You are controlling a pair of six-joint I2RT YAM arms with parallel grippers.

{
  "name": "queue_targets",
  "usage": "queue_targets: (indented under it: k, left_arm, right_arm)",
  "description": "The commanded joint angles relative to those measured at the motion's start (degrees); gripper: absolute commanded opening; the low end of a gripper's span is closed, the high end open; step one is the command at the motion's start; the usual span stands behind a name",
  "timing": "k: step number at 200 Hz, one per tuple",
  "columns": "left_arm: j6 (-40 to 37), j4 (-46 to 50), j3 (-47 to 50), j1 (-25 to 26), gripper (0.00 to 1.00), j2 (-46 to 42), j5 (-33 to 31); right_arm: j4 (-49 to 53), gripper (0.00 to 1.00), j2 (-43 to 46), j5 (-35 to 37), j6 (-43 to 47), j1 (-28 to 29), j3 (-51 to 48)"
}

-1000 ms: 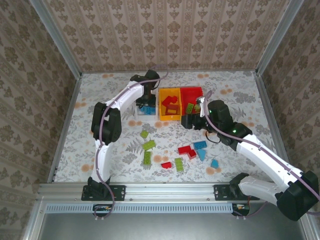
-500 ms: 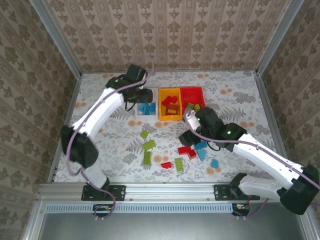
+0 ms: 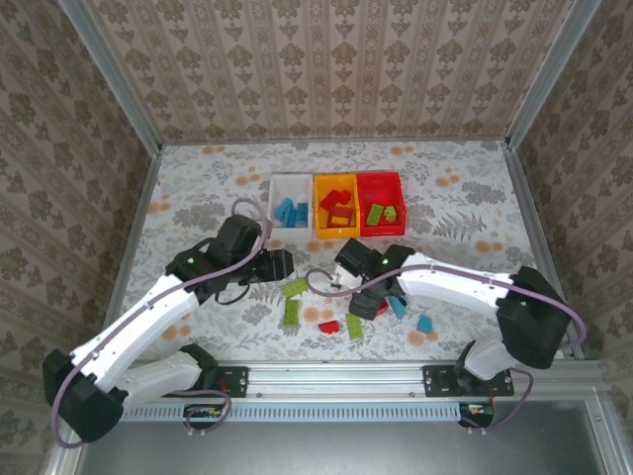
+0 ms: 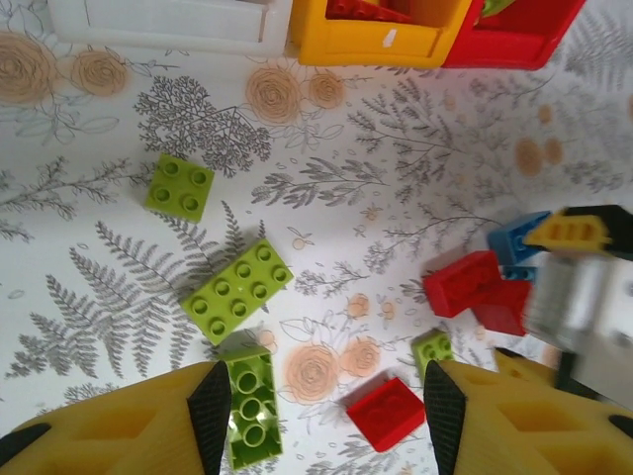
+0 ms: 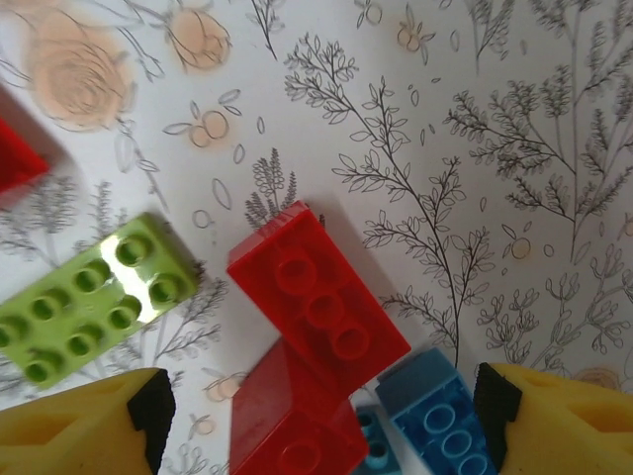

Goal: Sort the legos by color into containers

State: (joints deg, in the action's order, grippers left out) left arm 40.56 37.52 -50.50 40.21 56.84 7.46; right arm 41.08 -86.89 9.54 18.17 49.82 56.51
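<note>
Change: my arms back from white, orange-yellow, red plastic bins [image 3: 336, 235], upper centre.
Left gripper [image 4: 321, 421]: apart, empty, over lime green studded bricks [image 4: 237, 292].
Right gripper [image 5: 321, 411]: apart, over red studded brick [image 5: 316, 297], mid-frame.
Meaning: drops likely done, picks next.

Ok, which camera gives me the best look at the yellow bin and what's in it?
The top external view: it looks straight down into the open yellow bin, whole rim visible, with red bricks inside. The left wrist view catches just its near wall at the frame's top edge, with a sliver of red above it.
</note>
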Motion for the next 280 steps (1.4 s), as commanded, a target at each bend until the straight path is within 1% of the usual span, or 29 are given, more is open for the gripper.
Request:
queue_targets:
  k: [1, 28, 57, 93, 126, 160, 181, 211, 236, 260, 280]
  left_arm:
    - [5.2, -3.9, 2.1, 0.4, 0.57, -3.3, 1.7]
    - [5.4, -2.9, 2.5, 0.5, 0.57, -5.0, 0.9]
    - [5.0, -2.0, 1.7, 0.4, 0.57, -4.9, 0.6]
    - [4.7, -1.9, 1.0, 0.5, 0.57, -4.3, 0.7]
    - [3.7, -2.3, -0.3, 0.4, 0.57, -2.6, 1.3]
    - [4.0, -3.8, -0.8, 0.5, 0.56, -1.3, 2.0]
    - [4.0, -4.2, -1.7, 0.7, 0.56, -0.6, 1.8]
    - [2.4, -4.5, -5.9, 1.2, 0.55, 1.9, 0.3]
    - [0.4, -5.2, -9.9, 2.0, 0.55, 5.5, -1.7]
    - [-1.3, -5.2, -13.1, 2.8, 0.54, 8.9, -4.5]
    - [-2.1, -5.4, -14.7, 3.1, 0.54, 10.6, -6.5]
  right_arm:
    - [0.7, 0.84, -3.1, 3.6, 2.9, 0.3, 2.2]
    - [1.9, 0.84, -7.6, 2.9, 0.7, 0.3, 4.2]
    - [2.1, 0.82, -11.3, 4.1, -1.6, -0.3, 5.5]
    - [2.9, 0.75, -16.0, 2.8, -4.6, -2.5, 8.4]
    - [2.9, 0.57, -18.5, 0.6, -6.2, -4.8, 10.8]
    - [2.8, 0.34, -19.9, -0.8, -7.0, -6.6, 12.0]
    - [1.6, 0.25, -19.0, -0.9, -7.9, -7.4, 12.3]
    - [0.1, 0.21, -13.6, -1.1, -11.0, -9.8, 16.5]
    - [-3.8, 0.2, -11.0, -6.8, -19.9, -14.9, 22.4]
    - [-9.8, 0.2, -13.6, -10.1, -26.9, -17.3, 28.0]
    - [-10.0, 0.2, -19.6, -11.9, -32.8, -18.6, 36.1]
